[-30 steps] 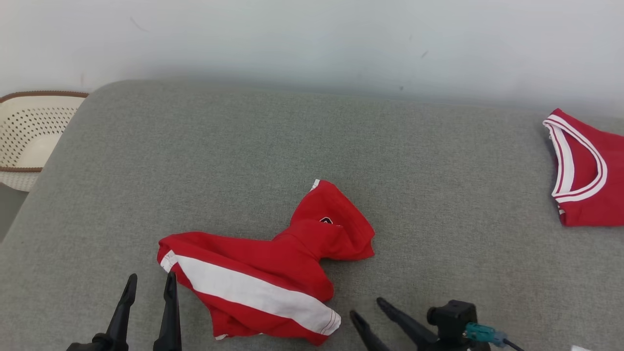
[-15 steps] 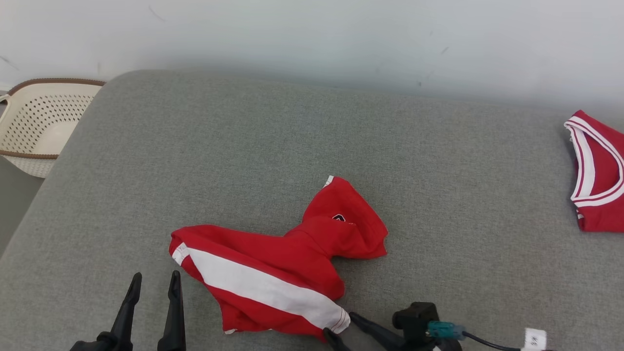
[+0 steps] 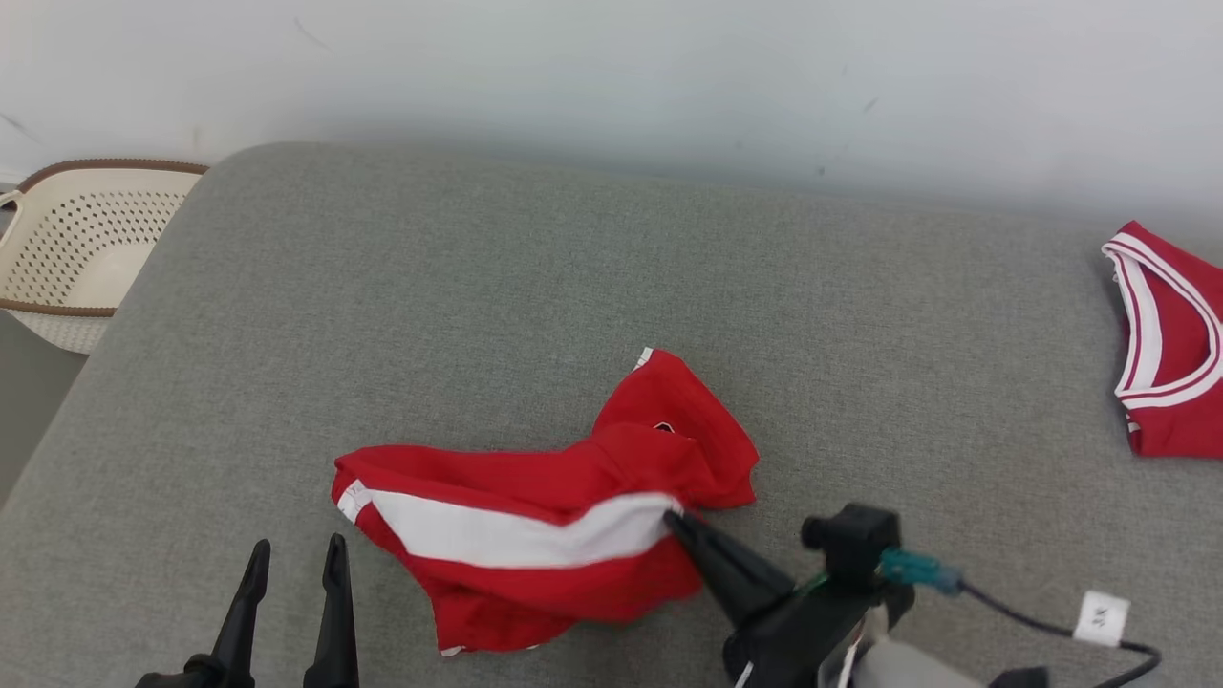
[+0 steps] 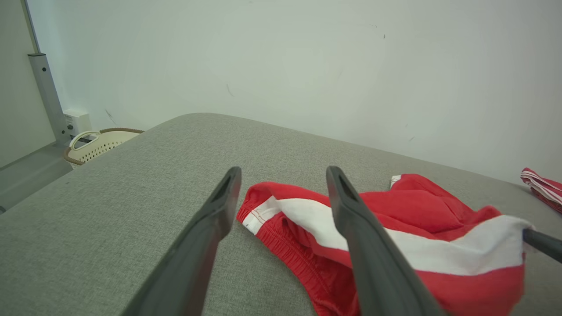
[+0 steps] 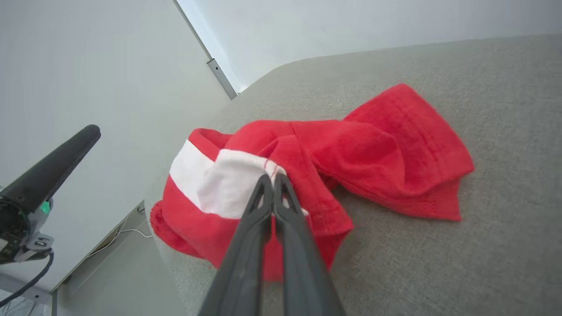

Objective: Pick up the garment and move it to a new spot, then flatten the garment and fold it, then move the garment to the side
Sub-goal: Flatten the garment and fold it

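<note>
The garment (image 3: 516, 535) is red with a white stripe, the surface (image 3: 478, 287) grey, the right shirt (image 3: 1180, 382) red with white trim, the left basket (image 3: 67, 248) cream, brown-rimmed.

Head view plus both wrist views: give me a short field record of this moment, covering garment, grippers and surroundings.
garment: red with white stripe, crumpled on the grey surface, not flattened
right gripper: shut on garment's striped edge
left gripper: open, beside garment's left end, not touching
other items: perforated basket past the surface's left edge; second red garment at far right
</note>
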{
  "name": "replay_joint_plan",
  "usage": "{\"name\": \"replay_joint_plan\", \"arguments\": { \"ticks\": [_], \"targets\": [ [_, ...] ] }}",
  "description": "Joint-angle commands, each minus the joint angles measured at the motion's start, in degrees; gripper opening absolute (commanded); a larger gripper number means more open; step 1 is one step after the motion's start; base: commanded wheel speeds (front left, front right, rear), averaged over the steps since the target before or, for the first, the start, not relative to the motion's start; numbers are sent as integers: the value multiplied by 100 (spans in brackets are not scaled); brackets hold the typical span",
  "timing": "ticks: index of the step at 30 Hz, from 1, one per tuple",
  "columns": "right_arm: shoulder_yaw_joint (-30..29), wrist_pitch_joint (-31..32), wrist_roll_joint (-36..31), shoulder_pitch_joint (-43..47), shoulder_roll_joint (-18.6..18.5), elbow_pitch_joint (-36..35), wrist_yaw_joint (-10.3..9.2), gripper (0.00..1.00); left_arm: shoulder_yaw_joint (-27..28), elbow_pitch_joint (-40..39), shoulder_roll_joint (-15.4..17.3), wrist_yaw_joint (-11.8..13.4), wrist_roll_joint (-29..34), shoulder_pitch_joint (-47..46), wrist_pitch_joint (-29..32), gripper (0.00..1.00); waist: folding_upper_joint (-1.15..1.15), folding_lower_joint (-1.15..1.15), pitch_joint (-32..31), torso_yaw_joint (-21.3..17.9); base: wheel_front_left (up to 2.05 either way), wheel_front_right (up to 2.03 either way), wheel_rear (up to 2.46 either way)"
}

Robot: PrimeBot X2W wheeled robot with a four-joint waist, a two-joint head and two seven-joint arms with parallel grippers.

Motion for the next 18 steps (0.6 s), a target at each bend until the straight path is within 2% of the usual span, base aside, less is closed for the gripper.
{"name": "replay_joint_plan", "arguments": {
  "ticks": [1,8,13,16,18],
  "targets": [
    [-80,-52,12,-103,-84,-130,-5,0,19,-15,2,14,-57,60,-21,100,0,0,-3,-16,0,0,0],
    [-458,-13,-70,-575,-413,-772,-5,0,-32,-15,3,41,-96,23,-21,100,0,0,45,-52,0,0,0],
    [-613,105,-409,-1298,-330,-495,-5,0,-110,17,2,24,-136,-84,-21,100,0,0,142,35,0,0,0],
    [-646,198,-446,-1787,-189,-141,-5,0,-170,62,2,14,-143,-134,-21,100,0,0,203,136,0,0,0],
    [-658,288,-237,-2072,-48,132,-5,0,-214,92,2,2,-165,-203,-21,100,0,0,252,225,0,0,0]
  ]
}}
